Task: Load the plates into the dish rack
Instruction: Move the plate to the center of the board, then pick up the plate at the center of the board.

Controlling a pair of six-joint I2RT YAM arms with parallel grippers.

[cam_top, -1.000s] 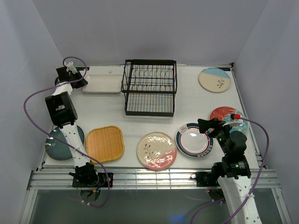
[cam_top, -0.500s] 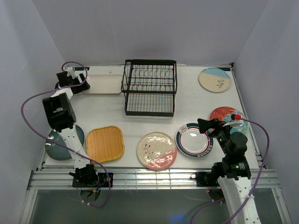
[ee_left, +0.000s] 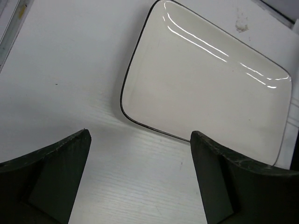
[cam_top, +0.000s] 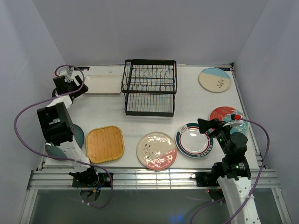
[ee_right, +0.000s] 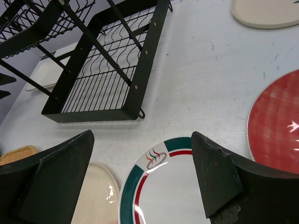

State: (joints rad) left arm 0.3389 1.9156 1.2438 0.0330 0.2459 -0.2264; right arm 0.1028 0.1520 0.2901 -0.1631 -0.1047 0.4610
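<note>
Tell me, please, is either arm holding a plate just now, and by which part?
Nothing is held. The left fingers stand open near the white plate; the right fingers stand open near the teal-rimmed plate.

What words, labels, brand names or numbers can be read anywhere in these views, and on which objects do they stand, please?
No legible text in any view.
Teal-and-red rimmed plate: a swirl emblem on its rim, no letters.
Same plate, top view: small dark marks on the near rim, too small to read.
</note>
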